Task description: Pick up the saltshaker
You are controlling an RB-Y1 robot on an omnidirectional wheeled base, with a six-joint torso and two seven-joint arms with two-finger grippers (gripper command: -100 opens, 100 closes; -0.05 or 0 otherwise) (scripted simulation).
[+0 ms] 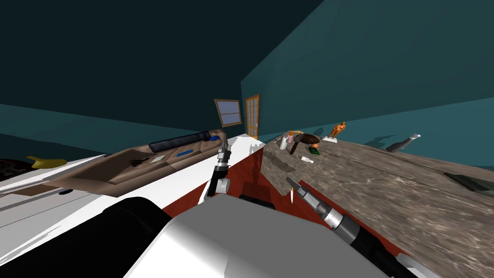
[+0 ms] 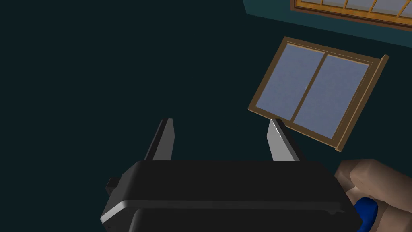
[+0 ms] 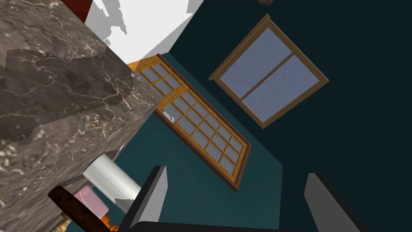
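An upright white cylinder (image 1: 283, 142), which I take for the saltshaker, stands at the far end of the marbled counter (image 1: 386, 193) beside a pink item (image 1: 290, 139) and a dark brown bowl (image 1: 305, 138). My right gripper (image 1: 291, 187) hovers at the counter's near edge, well short of it, open and empty. In the right wrist view the white cylinder (image 3: 110, 179) lies outside the fingers, beside one finger (image 3: 155, 189) of the gripper (image 3: 237, 201). My left gripper (image 1: 224, 145) is raised in front of me, short of the brown couch, open (image 2: 221, 139), holding nothing.
A small white piece (image 1: 307, 159) lies on the counter nearer to me, by a green item (image 1: 314, 150). An orange figurine (image 1: 337, 129) and a grey curved object (image 1: 403, 143) stand farther right. The brown couch (image 1: 144, 164) is left; red floor (image 1: 246, 181) runs toward a door (image 1: 252, 117).
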